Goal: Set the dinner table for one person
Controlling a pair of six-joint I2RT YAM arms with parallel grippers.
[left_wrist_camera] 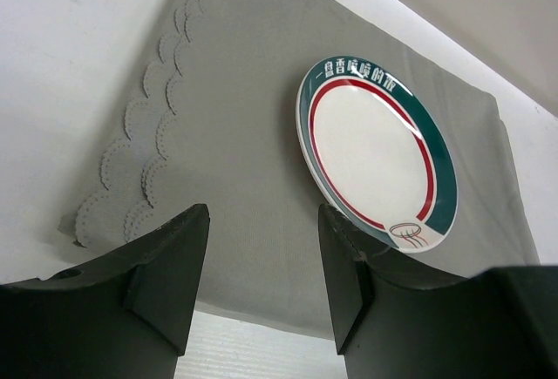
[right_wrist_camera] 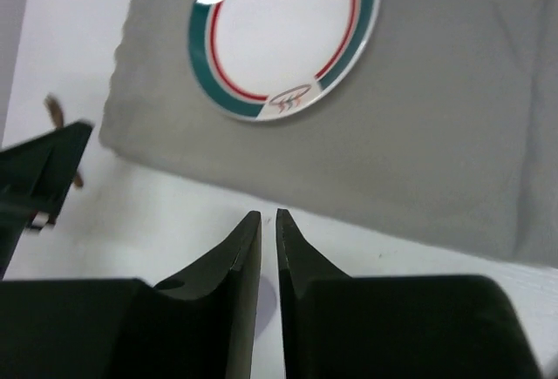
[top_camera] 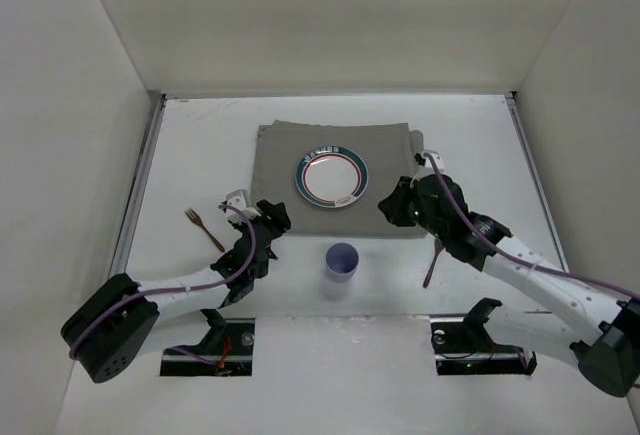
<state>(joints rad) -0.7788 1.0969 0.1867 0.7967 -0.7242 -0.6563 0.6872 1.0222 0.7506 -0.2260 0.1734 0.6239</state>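
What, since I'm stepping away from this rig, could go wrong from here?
The purple cup stands between both arms; a sweeping arm might tip it. The right arm crosses above a brown utensil and could drag it. The open left gripper hovers near the grey mat; snagging it might shift the plate.

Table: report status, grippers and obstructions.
Left gripper open, empty. Right gripper shut, empty. Table: plate on mat; cup and fork off mat. No obstruction seen.
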